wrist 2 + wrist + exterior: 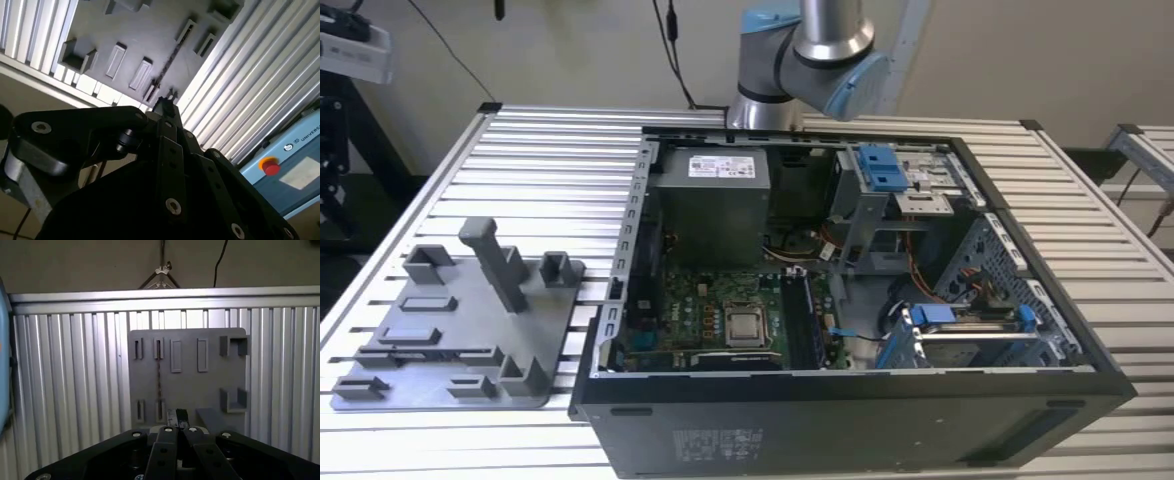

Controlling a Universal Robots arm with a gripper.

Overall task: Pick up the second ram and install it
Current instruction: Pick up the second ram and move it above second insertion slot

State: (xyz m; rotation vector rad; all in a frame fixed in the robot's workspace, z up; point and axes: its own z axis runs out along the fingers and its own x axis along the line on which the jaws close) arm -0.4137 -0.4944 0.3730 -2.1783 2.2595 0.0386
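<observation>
The second ram [159, 374] stands on its edge in the grey tray [210, 385], seen as a thin dark line between two pairs of slots; in the second wrist view the ram [169, 61] is the same thin line on the tray [150, 30]. My gripper [177, 416] hangs well above the tray, its fingertips close together with nothing between them. Its tips [167, 101] sit over the tray's edge in the second wrist view. In the exterior view the tray [454, 330] lies left of the open computer case [854, 290].
Inside the case are the green motherboard [707, 320], long black slots [798, 318] beside the processor, a grey power supply [710, 200] and blue drive brackets [961, 330]. The arm's joint [807, 50] rises behind the case. A ribbed aluminium table [534, 180] carries everything.
</observation>
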